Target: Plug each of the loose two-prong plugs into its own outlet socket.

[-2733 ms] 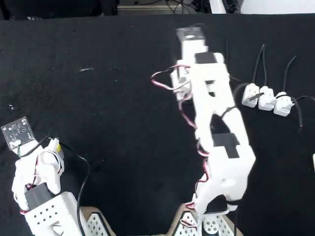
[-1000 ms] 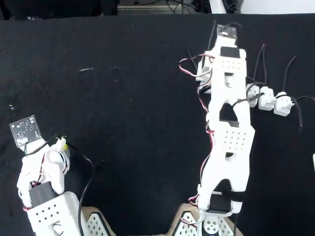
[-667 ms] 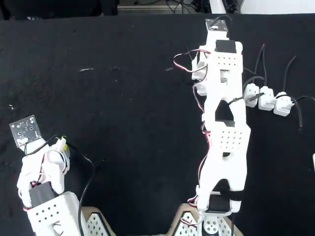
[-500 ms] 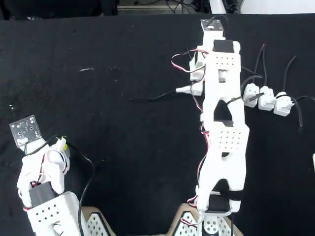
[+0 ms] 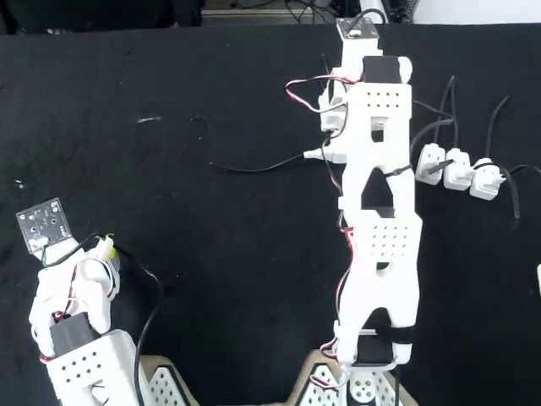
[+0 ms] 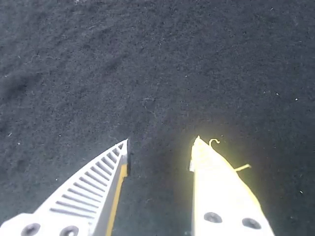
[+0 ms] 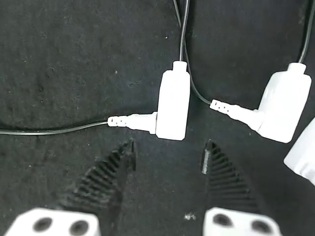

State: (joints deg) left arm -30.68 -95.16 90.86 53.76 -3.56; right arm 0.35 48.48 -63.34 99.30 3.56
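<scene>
In the right wrist view my right gripper [image 7: 167,150] is open, its black fingers [image 7: 118,164] just short of a white outlet socket [image 7: 173,103]. A white two-prong plug [image 7: 132,121] sits in that socket's side, its thin black cable [image 7: 49,131] trailing away. A second socket [image 7: 284,105] beside it holds another plug [image 7: 231,109]. In the high view the right arm [image 5: 376,211] stretches toward the table's far edge, with a plug [image 5: 324,155] and its cable [image 5: 254,167] showing at its left side. My left gripper [image 6: 160,147] is open over bare black cloth.
Three white sockets [image 5: 457,169] with black cords lie in a row right of the right arm. The left arm [image 5: 76,296] stays folded at the near left corner. Black cloth [image 5: 169,127] covers the table; a third white block [image 7: 302,157] shows at the right wrist view's edge.
The right arm swung right and stretched toward the far edge. A plug with a black cable came out from under it, trailing left. The left arm shifted slightly early on.
</scene>
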